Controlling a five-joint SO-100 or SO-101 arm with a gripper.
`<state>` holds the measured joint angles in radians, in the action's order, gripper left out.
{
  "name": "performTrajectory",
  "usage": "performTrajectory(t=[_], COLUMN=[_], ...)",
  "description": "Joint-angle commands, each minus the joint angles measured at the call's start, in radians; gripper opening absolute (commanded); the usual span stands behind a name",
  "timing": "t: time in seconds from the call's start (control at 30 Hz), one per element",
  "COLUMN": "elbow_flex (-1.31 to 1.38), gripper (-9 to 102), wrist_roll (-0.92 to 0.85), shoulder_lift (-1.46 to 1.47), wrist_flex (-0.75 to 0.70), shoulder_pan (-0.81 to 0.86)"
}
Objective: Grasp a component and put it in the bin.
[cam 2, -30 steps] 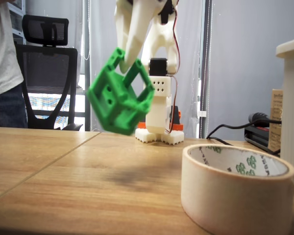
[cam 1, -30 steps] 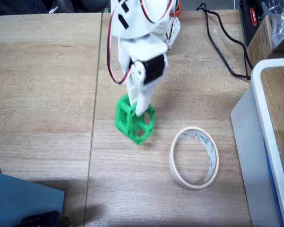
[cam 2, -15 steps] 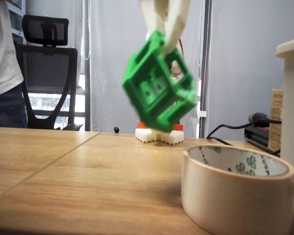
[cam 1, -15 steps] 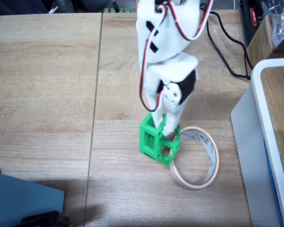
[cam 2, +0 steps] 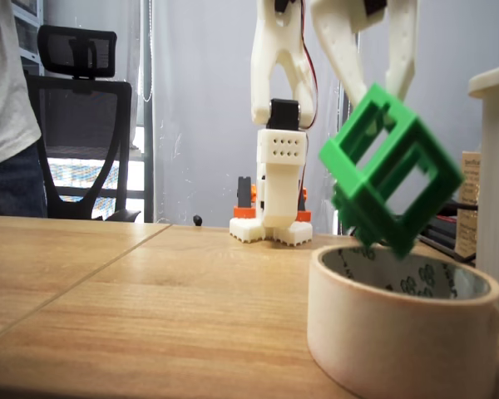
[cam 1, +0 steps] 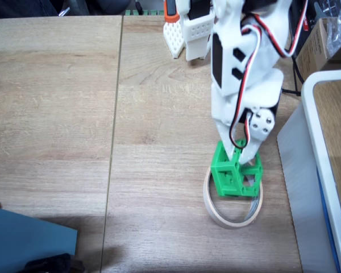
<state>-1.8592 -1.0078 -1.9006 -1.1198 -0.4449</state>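
A: Item one, pincer point(cam 2: 381, 79)?

B: Mine. Closed on the top bar of the component point(cam 2: 391, 170), one finger each side of it, as the low fixed view shows. In the fixed view from above the pincer point(cam 1: 242, 152) sits at the block's upper edge.

A: Item two, component. Location?

B: Held in the air, tilted on a corner. From above, the component point(cam 1: 235, 173) overlaps the upper part of the bin point(cam 1: 216, 213). From the low view its lowest corner is just over the bin point(cam 2: 382, 332) rim, near the back wall; I cannot tell whether it touches.

A: Item three, bin?

B: Upright on the counter point(cam 1: 57, 102), hollow, nothing inside yet.

A: Status?

B: Grasp: done. Carry: done, as I judge it. Left: lower the block into the ring, open, withdraw. Block is tilted and nearly as wide as the ring, so it may catch the rim.
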Motion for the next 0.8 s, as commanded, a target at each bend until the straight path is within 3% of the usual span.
performTrajectory(t=[0.0, 0.63, 0.77], elbow_flex=[0.067, 0.089, 0.133], gripper=[0, 1, 1], wrist_roll=[0.000, -0.002, 0.002], shoulder_lift=[0.006, 0.193, 0.209], wrist_flex=[0.011, 0.014, 0.078], shoulder_pan=[-0.003, -0.015, -0.017])
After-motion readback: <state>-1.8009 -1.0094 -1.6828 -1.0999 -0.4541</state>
